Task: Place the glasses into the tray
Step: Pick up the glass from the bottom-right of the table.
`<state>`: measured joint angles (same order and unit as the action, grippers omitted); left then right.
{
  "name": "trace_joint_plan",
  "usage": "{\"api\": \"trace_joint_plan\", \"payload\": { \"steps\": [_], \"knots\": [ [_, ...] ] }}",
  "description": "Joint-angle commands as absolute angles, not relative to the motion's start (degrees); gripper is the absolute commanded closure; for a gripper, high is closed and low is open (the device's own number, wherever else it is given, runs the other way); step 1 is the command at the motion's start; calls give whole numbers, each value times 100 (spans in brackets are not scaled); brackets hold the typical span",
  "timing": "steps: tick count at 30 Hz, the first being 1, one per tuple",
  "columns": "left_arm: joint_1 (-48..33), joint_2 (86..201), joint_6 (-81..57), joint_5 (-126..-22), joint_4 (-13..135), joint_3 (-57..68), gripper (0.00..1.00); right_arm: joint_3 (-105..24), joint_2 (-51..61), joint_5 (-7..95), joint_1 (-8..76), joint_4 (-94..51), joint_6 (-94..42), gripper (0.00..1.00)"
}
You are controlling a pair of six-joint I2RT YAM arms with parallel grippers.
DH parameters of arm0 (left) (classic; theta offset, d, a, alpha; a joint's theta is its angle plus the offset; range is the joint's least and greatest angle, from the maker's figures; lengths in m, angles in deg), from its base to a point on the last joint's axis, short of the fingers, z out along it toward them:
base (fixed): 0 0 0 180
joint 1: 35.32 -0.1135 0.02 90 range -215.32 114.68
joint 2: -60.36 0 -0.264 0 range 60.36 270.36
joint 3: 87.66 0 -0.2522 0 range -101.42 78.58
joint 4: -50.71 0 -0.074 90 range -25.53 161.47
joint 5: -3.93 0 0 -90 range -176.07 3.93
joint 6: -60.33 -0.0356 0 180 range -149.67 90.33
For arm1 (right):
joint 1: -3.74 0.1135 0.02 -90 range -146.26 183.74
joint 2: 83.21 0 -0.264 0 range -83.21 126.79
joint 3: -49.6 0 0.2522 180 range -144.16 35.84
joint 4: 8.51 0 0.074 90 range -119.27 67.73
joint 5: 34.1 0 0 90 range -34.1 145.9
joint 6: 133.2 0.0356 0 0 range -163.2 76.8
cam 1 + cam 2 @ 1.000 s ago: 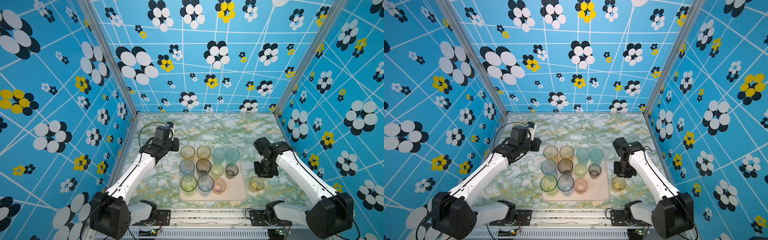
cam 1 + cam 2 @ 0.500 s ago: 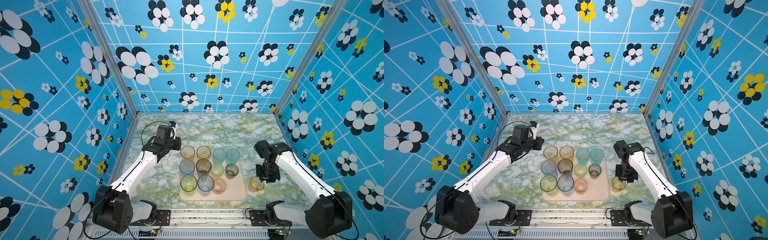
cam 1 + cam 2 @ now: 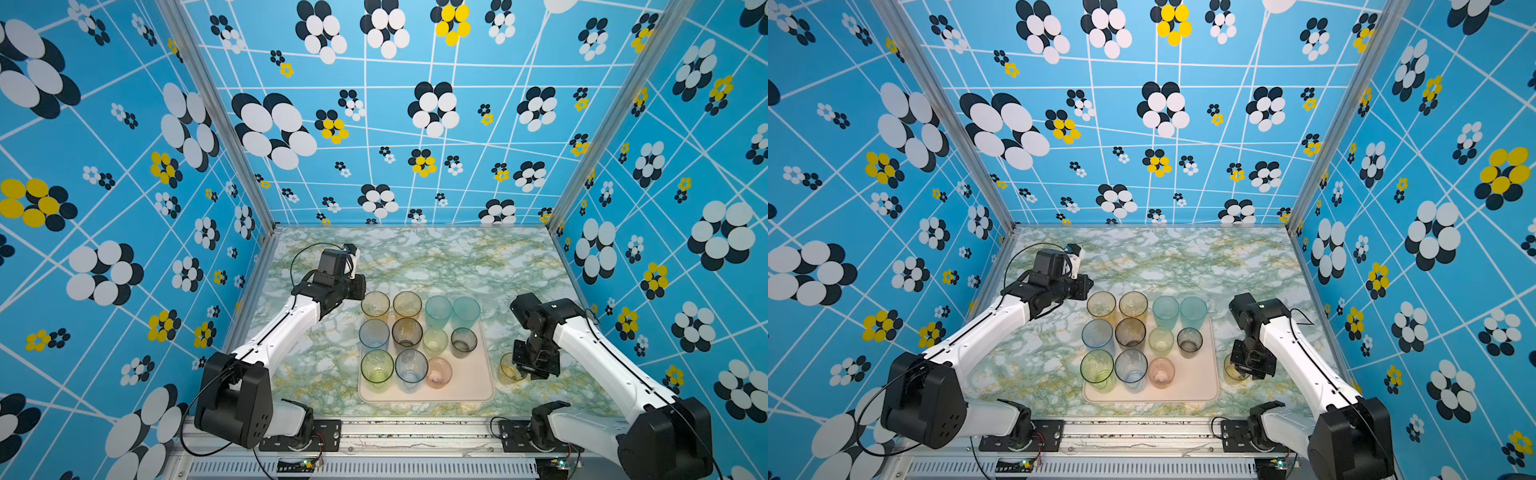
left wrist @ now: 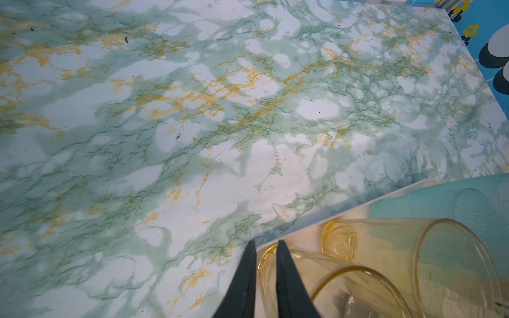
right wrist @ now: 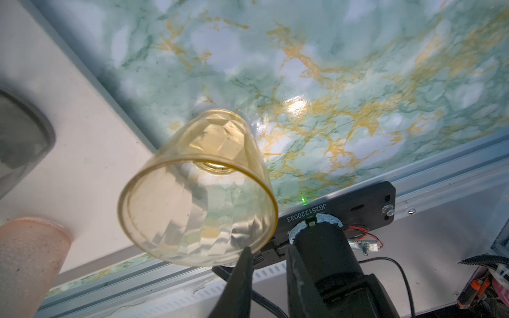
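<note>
Amber glass [image 3: 508,370] on table [image 3: 457,257] beside tray [image 3: 473,384], rim just beside right hand [image 5: 266,247].

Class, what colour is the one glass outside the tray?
Amber glass; shows best in the right wrist view.

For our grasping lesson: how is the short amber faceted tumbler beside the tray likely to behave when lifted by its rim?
The short amber faceted tumbler looks empty and thin, so probably light yet rigid. Its glossy, tapered wall might slip in a rim pinch. With the base narrower than the rim, a high push could tip it.
</note>
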<state>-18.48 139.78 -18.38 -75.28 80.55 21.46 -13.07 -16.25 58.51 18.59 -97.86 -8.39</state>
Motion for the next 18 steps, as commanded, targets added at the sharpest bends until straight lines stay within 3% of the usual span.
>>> {"api": "trace_joint_plan", "payload": {
  "steps": [1,18],
  "knots": [
    [-1890,14017,-1904,-7447,7932,1928,83,-1177,-1693,5779,1833,-9590,-634,76],
    [-1936,14052,-1966,-7438,8010,1864,83,-861,-1835,5818,1823,-9344,-462,78]
  ]
}}
